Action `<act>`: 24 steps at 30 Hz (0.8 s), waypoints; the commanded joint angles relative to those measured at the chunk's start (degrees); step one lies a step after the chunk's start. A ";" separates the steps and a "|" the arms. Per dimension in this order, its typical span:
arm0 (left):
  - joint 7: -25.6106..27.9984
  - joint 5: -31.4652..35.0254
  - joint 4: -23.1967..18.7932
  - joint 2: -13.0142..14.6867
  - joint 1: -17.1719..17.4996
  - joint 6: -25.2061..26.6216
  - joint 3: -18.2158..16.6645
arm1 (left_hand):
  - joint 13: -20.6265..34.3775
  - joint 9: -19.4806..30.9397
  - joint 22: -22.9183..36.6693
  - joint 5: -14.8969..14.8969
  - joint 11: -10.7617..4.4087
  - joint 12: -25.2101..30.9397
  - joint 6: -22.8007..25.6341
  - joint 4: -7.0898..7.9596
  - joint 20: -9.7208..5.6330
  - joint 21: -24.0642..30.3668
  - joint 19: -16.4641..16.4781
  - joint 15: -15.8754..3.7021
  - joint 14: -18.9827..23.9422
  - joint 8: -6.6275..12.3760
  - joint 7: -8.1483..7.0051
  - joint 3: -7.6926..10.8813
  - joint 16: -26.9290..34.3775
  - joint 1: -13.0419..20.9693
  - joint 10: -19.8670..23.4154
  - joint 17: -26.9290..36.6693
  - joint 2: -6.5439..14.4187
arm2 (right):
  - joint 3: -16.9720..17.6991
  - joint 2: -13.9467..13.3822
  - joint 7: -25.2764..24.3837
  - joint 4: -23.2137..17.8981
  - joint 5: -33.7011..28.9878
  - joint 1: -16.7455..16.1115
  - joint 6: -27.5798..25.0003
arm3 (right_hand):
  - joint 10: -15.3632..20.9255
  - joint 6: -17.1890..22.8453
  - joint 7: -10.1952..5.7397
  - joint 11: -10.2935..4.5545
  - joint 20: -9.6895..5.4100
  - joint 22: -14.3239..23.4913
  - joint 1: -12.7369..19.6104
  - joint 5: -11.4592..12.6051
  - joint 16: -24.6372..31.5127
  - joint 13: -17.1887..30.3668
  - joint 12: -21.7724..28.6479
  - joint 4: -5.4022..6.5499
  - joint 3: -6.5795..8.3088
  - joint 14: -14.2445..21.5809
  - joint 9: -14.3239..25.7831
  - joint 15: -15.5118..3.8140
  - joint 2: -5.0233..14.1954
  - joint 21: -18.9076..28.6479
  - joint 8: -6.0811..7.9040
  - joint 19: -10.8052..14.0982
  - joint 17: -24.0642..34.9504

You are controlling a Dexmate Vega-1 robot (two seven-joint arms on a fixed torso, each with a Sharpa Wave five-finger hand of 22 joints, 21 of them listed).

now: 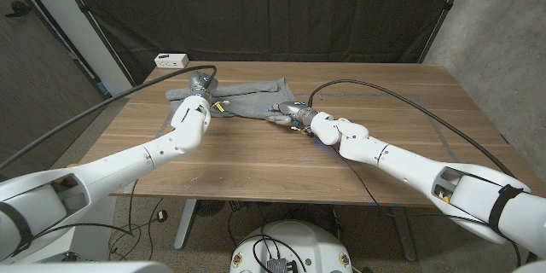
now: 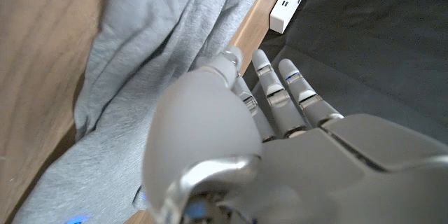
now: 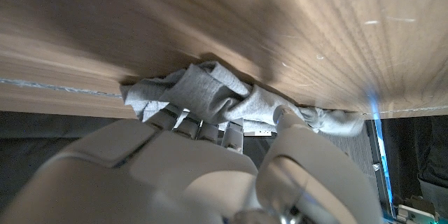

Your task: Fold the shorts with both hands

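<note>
Grey shorts [image 1: 247,102] lie spread across the back of the wooden table [image 1: 358,162]. My left hand [image 1: 200,85] is at their left end near the table's far edge. In the left wrist view its fingers [image 2: 280,91] stretch out straight over the wrinkled grey cloth [image 2: 140,63], with nothing seen between them. My right hand [image 1: 288,113] is at the shorts' right edge. In the right wrist view that hand [image 3: 210,168] has its fingers open against a bunched fold of the grey fabric [image 3: 210,94], resting on the wood.
A white power strip [image 1: 171,60] lies at the table's back left corner, close beyond my left hand, and shows past the fingertips as the strip [image 2: 290,0]. A black cable [image 1: 384,94] runs over the table's right half. Black curtains hang behind.
</note>
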 commanded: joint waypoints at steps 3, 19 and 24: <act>-19.50 -1.49 -5.79 -0.54 2.37 -3.77 -7.77 | -1.25 -0.83 -0.62 0.31 0.54 -3.25 -5.33 3.49 0.88 -0.38 -1.72 -8.45 -4.34 -4.14 0.92 -5.10 -2.57 -10.71 -4.20 -0.87 -3.03 | -0.06 -0.33 -0.38 -1.68 -1.61 -0.21 -0.27 | 0.71 0.40 -0.02 -0.17 0.41 0.15 -0.13 0.50 0.47 0.15 0.18 -0.04 0.56 0.56 0.03 -2.54 0.36 0.70 -0.05 0.74 0.08; -36.32 1.35 -10.08 0.38 2.52 -2.33 -9.57 | -1.99 -1.02 -0.95 3.55 3.67 -4.05 -11.75 8.50 5.97 -4.91 -9.09 -5.04 -13.14 -8.87 4.72 -15.74 -3.04 -27.03 -7.39 -0.80 -12.92 | -0.09 -0.26 -0.86 -3.24 -2.77 -1.15 -1.09 | 0.52 -0.09 -0.09 -0.23 0.39 0.15 -0.01 0.54 0.39 0.15 0.07 -0.33 0.89 0.58 0.04 -2.68 0.37 0.77 -0.28 0.90 -0.12; -37.71 11.19 -8.96 -0.29 3.71 -2.61 -8.04 | -1.90 -0.95 -0.86 5.67 3.92 -5.74 -19.06 6.65 6.49 -5.98 -9.90 -3.71 -16.52 -10.33 3.75 -17.05 -3.11 -24.11 -12.40 -0.98 -14.04 | 0.01 -0.33 -0.50 -3.63 -2.70 -1.35 -1.26 | 0.48 -0.14 -0.13 -0.22 0.39 0.15 -0.02 0.55 0.39 0.15 0.05 -0.37 0.96 0.61 0.04 -2.76 0.37 0.76 -0.31 0.87 -0.15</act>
